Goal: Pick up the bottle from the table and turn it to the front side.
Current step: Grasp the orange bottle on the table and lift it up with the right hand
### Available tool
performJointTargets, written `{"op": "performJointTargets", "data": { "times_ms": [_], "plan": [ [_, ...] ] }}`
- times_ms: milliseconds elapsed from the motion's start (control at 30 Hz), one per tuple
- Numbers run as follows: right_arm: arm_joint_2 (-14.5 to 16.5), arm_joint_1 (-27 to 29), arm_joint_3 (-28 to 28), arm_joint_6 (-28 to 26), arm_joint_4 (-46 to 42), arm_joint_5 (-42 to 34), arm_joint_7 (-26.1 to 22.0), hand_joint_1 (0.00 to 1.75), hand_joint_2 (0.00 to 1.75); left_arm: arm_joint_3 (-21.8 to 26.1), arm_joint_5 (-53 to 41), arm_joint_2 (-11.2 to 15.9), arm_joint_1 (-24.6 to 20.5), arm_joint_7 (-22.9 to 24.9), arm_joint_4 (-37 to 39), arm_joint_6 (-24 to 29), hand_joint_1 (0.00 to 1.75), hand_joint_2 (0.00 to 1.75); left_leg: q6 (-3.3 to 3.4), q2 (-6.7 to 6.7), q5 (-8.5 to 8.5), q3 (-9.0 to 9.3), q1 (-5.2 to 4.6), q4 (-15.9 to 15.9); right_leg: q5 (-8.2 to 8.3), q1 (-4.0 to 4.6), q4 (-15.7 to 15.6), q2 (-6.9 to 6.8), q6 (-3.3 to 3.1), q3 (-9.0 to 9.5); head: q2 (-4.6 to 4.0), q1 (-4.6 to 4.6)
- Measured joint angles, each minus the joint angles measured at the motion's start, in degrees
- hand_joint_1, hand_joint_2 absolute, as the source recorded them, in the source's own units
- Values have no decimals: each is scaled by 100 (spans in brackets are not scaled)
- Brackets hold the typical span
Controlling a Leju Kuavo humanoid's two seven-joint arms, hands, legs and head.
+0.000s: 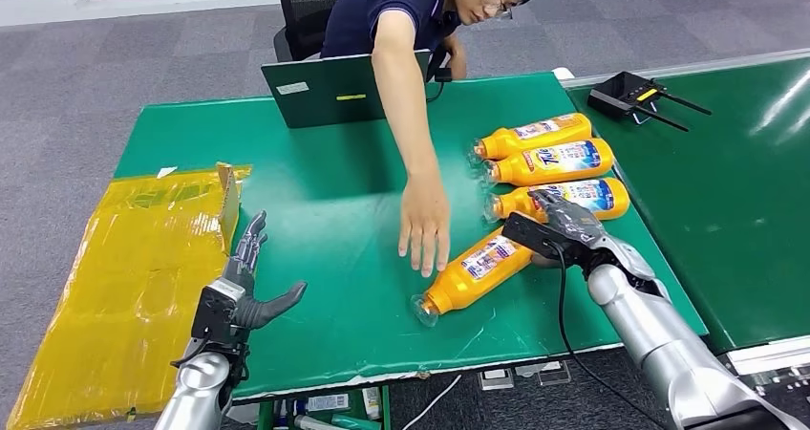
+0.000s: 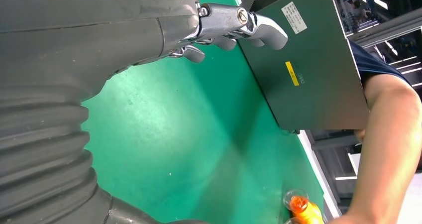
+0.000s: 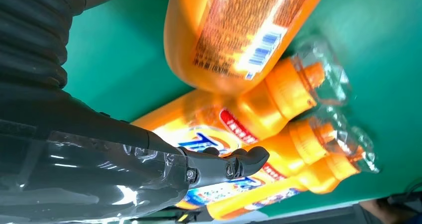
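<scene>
Glossy orange plastic bottle [image 1: 475, 273] with clear cap and paper label, matt green table mat [image 1: 325, 191], shiny yellow wrapped cardboard [image 1: 124, 287], silver metal arm [image 1: 669, 349]

Orange bottle [image 1: 475, 272] with white-and-blue label on green table [image 1: 315, 220]; yellow sheet [image 1: 124, 277].

Office/lab test area: grey carpet floor [image 1: 115, 76], green work table [image 1: 315, 201], laptop [image 1: 334, 88], office chair [image 1: 304, 10].

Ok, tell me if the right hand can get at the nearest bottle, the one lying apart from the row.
Probably yes: the right hand hovers by the base of the nearest bottle. The person's hand sits beside it and could get in the way.
</scene>
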Motion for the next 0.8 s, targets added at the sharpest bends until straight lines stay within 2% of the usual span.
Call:
{"op": "performJointTargets", "data": {
  "times_ms": [467, 800],
  "plan": [
    [20, -529, 85, -50, 674, -3, -209, 0, 175, -91, 137, -16, -14, 0, 35, 20, 0, 175, 1, 0, 1, 1, 0, 0, 3, 0, 0, 0, 3, -1, -1, -1],
    [20, -598, 97, -49, 875, -80, -280, 0, 175, -143, 197, -13, -18, 0, 47, 27, 0, 175, 1, 0, 1, 1, 0, 1, 3, 0, 0, 0, 3, 0, 0, -1]
  ]
}}
